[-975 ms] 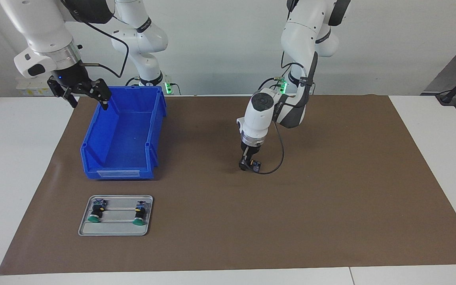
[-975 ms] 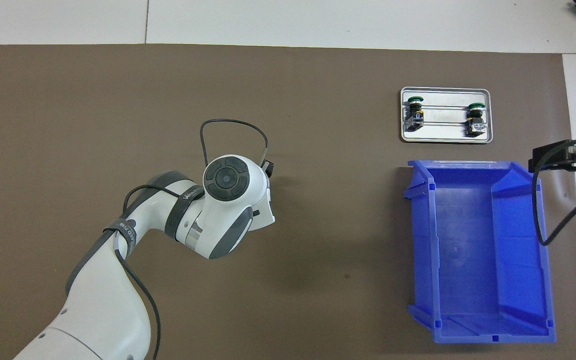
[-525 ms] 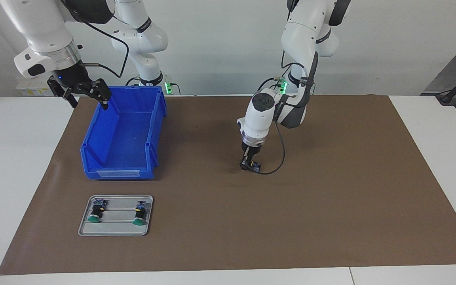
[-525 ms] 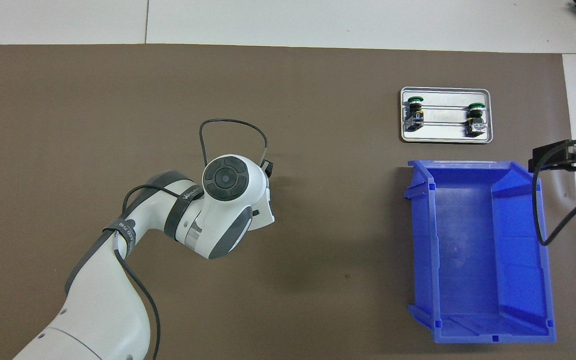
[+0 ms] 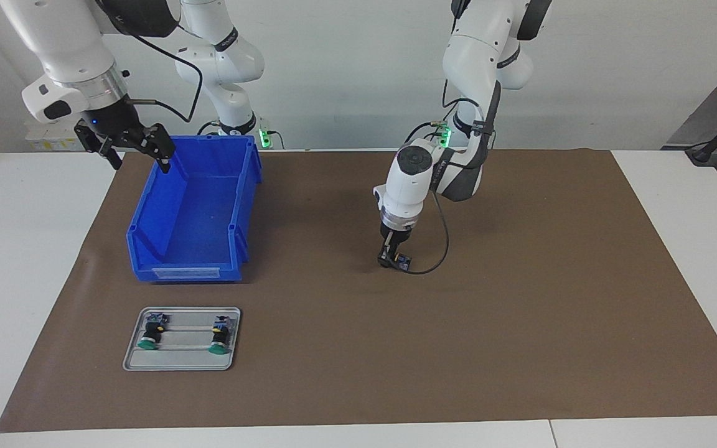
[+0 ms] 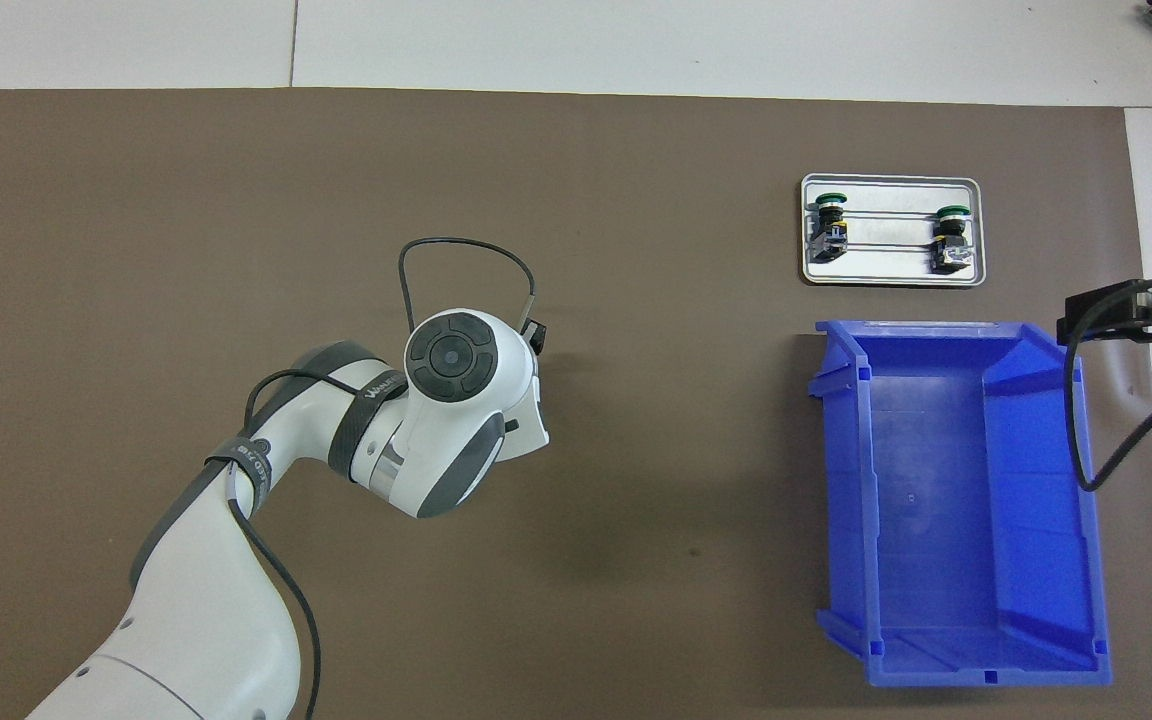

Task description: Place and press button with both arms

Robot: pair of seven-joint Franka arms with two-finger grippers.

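The left claw [image 5: 394, 261] hangs just below the middle of the facing view, pointing straight down and low over the brown mat [image 5: 520, 323]; its fingers stand narrow, closed on a small dark button [image 5: 403, 262] of which only a blue-grey block shows at the tips; its green cap is hidden, and I cannot tell whether it touches the mat; in the overhead view the arm's white wrist covers nearly all of this claw, with only a dark tip [image 6: 534, 333] showing left of centre; a thin black cable [image 5: 440, 246] loops out beside the wrist

The right claw [image 5: 139, 155] is up in the upper left of the facing view, over the top corner of the blue bin [image 5: 245, 205], with its fingers spread wide and nothing between them; the overhead view shows it at the right edge of the frame [image 6: 1131, 312]; this arm waits

The bin lies open and empty-looking in the left half of the facing view; below it, in the lower left of that frame, a small metal tray [image 5: 181, 367] rests on the mat, apart from the bin; two buttons lie on their sides in the tray, one [image 5: 150, 334] at each end [image 5: 219, 337], green caps toward the bottom of the frame; the white surface [image 5: 28, 280] shows around the mat
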